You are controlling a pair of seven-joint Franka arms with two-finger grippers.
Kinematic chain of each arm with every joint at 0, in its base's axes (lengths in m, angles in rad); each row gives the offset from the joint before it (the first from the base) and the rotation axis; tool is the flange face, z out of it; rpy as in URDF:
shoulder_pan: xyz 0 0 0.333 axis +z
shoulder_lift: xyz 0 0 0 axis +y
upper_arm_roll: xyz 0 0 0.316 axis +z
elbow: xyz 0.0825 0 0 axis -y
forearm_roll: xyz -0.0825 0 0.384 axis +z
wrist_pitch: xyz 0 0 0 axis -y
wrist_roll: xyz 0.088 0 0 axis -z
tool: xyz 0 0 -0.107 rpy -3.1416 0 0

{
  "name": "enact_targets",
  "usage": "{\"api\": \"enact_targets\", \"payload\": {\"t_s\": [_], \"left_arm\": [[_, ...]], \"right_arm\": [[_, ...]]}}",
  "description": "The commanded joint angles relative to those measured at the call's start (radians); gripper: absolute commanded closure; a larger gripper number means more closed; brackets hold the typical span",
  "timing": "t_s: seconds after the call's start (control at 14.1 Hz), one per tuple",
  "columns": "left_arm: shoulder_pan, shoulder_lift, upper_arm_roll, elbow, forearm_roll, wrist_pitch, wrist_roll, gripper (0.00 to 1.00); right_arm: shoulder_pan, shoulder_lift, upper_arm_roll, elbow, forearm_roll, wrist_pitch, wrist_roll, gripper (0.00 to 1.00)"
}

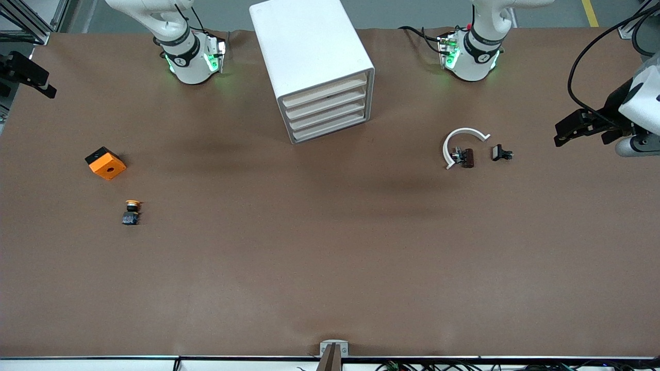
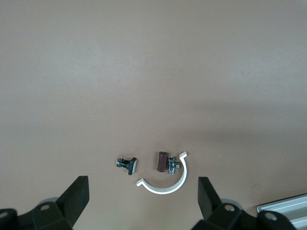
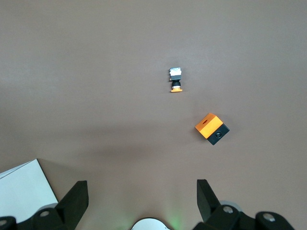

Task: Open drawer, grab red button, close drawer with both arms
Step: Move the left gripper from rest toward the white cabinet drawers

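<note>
The white cabinet (image 1: 314,56) stands at the middle of the table between the two arm bases, also seen as a corner (image 3: 21,189). All four cream drawer fronts are pushed in; the drawer (image 1: 330,130) is the lowest. The button is in view. My left gripper (image 1: 582,129) hangs open over the left arm's end of the table, and its wrist view shows the gripper (image 2: 144,196) holding nothing. My right gripper (image 1: 31,77) hovers over the right arm's end, also open and holding nothing (image 3: 142,199).
An orange cube with a hole (image 1: 105,163) and a yellow-capped push button (image 1: 132,211) lie toward the right arm's end. Toward the left arm's end lie a white curved clip (image 1: 459,139), a small brown part (image 1: 466,157) and a small black part (image 1: 500,153).
</note>
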Motion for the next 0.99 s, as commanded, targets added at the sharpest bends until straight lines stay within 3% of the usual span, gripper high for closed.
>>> {"api": "enact_targets", "payload": {"t_s": [0.0, 0.5, 0.92], "left_arm": [[0.004, 0.013, -0.002, 0.024, 0.009, -0.023, 0.014, 0.0], [0.005, 0.039, 0.0, 0.001, 0.0, -0.029, 0.011, 0.0], [-0.028, 0.249, -0.026, -0.019, 0.004, 0.015, 0.006, 0.0]], "right_arm": [[-0.009, -0.006, 0.004, 0.006, 0.001, -0.009, -0.004, 0.0], [-0.009, -0.006, 0.002, 0.006, 0.001, -0.009, -0.004, 0.0], [-0.009, -0.006, 0.002, 0.006, 0.001, -0.009, -0.004, 0.0]]}}
